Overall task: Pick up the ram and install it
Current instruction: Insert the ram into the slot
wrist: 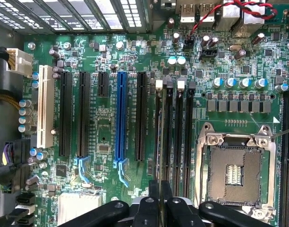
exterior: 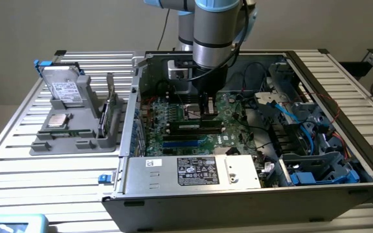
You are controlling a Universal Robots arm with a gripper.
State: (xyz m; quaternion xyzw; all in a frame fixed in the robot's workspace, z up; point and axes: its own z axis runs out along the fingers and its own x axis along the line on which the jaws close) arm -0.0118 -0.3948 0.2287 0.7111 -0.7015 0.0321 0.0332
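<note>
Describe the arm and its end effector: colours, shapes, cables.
The arm is a silver-grey cylinder with light blue joint caps. A thin black cable hangs beside it. The end effector is black, built from rounded linkage bars with visible bolts.

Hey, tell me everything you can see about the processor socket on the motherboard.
The processor socket is a square recess framed in shiny silver metal, with screw heads at the frame's corners. Its dark centre is empty: no chip sits in it, and a small patch of light contacts shows in the middle. It lies flat on the green motherboard, right beside the row of black memory slots.
</note>
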